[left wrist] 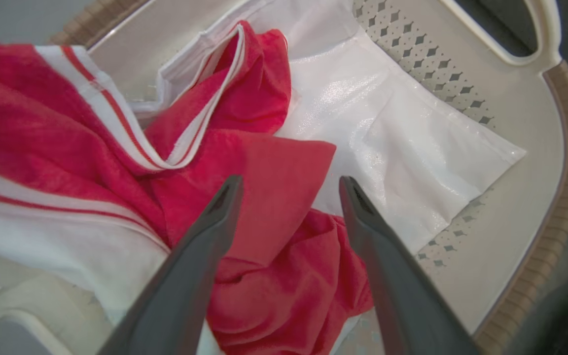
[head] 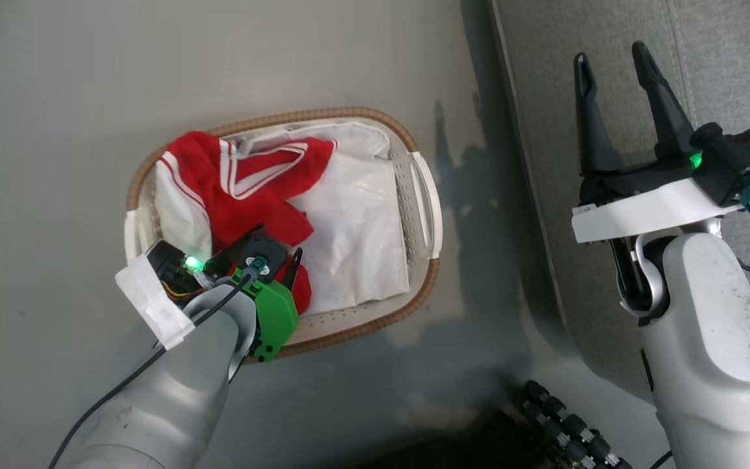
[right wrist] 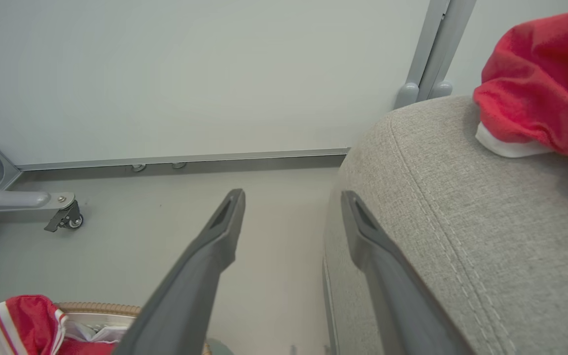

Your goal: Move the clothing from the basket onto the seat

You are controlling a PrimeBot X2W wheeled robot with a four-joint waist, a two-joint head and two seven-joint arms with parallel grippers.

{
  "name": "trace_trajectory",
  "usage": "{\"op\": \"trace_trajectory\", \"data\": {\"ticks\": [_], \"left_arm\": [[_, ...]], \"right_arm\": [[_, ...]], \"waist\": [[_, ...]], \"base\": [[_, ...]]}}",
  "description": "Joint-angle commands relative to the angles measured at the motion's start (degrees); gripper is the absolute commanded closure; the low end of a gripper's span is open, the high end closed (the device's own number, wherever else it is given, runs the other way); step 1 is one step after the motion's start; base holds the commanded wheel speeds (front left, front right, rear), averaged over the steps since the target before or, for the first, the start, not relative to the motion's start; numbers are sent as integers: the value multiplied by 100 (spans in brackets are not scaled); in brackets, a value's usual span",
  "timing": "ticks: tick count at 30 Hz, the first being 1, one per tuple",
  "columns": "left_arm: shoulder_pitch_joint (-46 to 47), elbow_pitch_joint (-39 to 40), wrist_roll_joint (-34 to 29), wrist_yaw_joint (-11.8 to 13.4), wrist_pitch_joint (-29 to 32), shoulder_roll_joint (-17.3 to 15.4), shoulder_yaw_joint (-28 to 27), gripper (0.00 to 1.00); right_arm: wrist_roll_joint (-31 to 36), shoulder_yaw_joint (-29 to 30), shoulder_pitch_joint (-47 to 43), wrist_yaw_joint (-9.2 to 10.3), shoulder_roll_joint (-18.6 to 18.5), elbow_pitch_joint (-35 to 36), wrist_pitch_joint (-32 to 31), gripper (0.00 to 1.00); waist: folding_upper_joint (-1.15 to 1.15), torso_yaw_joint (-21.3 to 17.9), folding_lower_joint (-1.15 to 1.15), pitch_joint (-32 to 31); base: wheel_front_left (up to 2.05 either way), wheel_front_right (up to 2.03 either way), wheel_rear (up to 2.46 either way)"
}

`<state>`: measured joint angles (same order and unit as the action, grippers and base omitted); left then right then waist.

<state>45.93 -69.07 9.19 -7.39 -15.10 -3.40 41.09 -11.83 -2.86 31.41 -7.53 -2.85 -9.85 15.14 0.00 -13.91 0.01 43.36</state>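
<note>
Left gripper [left wrist: 288, 187] is down inside the basket [head: 424, 195], jaws spread wide, and the two dark fingers [left wrist: 200, 256] straddle a fold of the red clothing [left wrist: 269, 197] with nothing clamped between them. Whether the tips actually press into the fabric can't be told from here. From the head view the red top with its white stripes [head: 245, 189] is bunched in the basket's left half, part of it draped up toward the brown woven rim [head: 323, 115]. The white liner [head: 355, 228] lies bare on the right half. The basket sits on the pale floor [head: 56, 98], just beside the grey seat [head: 544, 78]. Over to the right gripper [head: 611, 58]: it hangs above the edge of the seat, fingers parted and empty, touching nothing. Its wrist camera looks along the seat's stitched seam [right wrist: 442, 236], and there's another red garment with white trim [right wrist: 540, 74] already lying on the cushion, well apart from those fingers. A corner of the basket and its red load peeks in low on that view [right wrist: 27, 320].
</note>
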Motion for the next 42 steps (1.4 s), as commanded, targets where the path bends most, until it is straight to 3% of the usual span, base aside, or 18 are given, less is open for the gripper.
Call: {"op": "trace_trajectory", "data": {"ticks": [1, 5, 13, 18, 21, 22, 35, 42], "left_arm": [[180, -63, -69, -16, 16, -75, 71, 0], [365, -200, -91, -11, 12, -132, 172, 0], [687, -320, -381, 614, 9, -286, 430, 0], [730, -409, -243, 788, 205, -324, 351, 1], [752, -428, -159, 776, 246, -315, 324, 83], [749, -434, -154, 780, 244, -305, 334, 100], [441, -134, -37, 639, 6, -102, 456, 100], [124, 742, -14, 617, -15, -248, 446, 100]], "right_arm": [[-45, -6, 90, 8, -8, 42, 2, 0], [-115, -18, 176, 8, -8, 136, 2, 0], [-240, -71, 292, 8, -10, 338, 2, 0], [-275, -90, 312, 8, -10, 396, 2, 0], [-290, -68, 313, 8, -11, 409, 2, 0], [-293, -57, 307, 8, -11, 407, 2, 0], [-140, 10, 126, 8, -11, 237, 2, 0], [79, 103, -45, 8, -12, 90, 2, 0]], "waist": [[0, -348, -1, 563], [0, -394, -1, 748], [0, -475, -1, 962], [0, -510, -1, 1027], [0, -519, -1, 1048], [0, -517, -1, 1047], [0, -307, -1, 605], [0, -67, -1, 51]], "base": [[0, 0, 0], [0, 0, 0], [0, 0, 0], [0, 0, 0], [0, 0, 0], [0, 0, 0], [0, 0, 0], [0, 0, 0]]}}
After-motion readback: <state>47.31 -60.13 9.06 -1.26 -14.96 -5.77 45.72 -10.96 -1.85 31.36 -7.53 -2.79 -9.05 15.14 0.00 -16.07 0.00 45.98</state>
